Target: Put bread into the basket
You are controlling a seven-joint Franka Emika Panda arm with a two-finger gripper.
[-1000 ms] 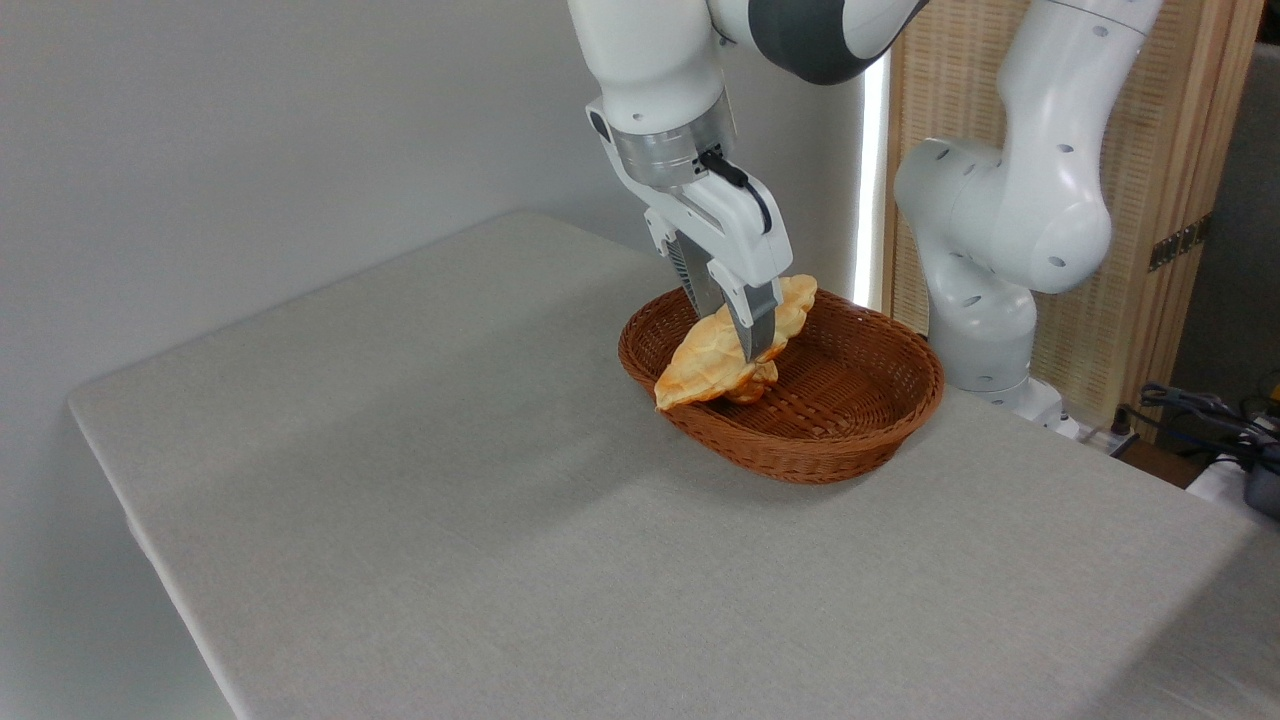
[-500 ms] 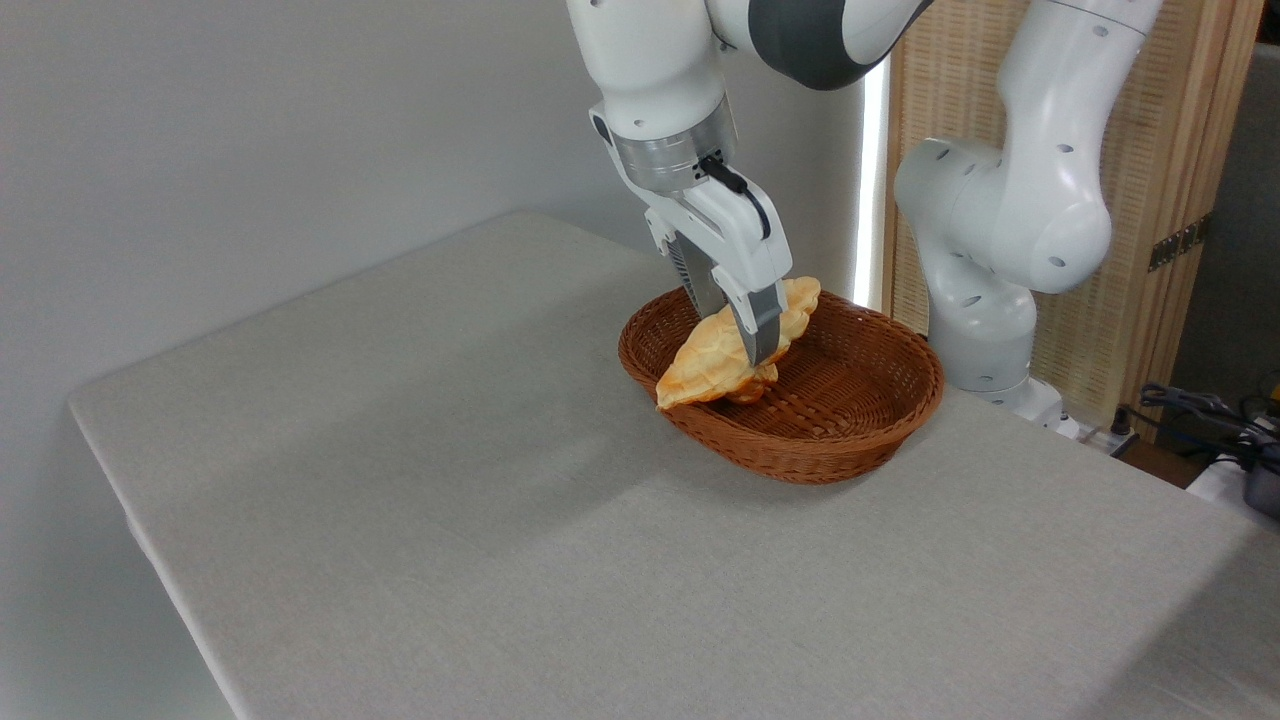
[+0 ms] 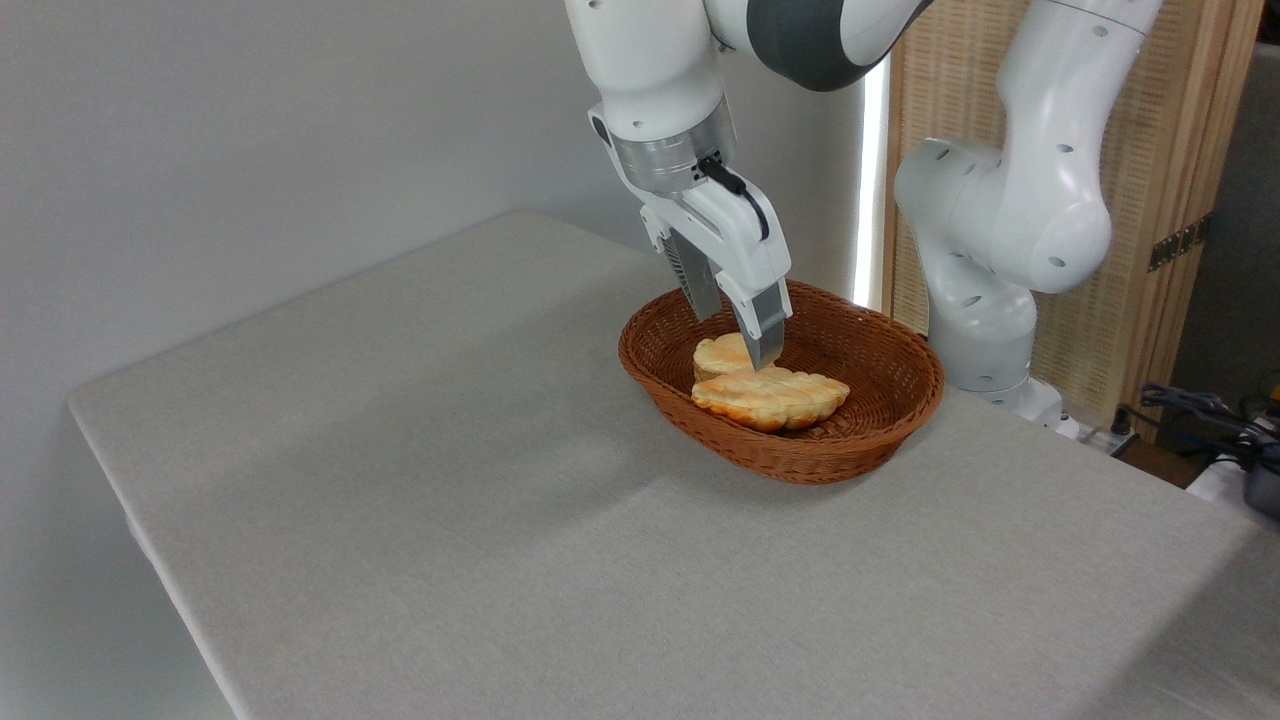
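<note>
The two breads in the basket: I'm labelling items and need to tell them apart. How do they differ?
The leaf-shaped pastry is long and flat with scalloped edges; the bun is small, round and thicker. The pastry is deeper golden-orange, the bun paler. The pastry lies nearer the camera, overlapping the bun's front, while the bun sits behind it. Both rest inside the wicker basket, free of the fingers.

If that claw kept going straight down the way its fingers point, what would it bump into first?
Most likely the flat bread lying in the basket: the gripper hangs open above it, fingers aimed down at it. The round bun lies just behind, so depth leaves some doubt.
</note>
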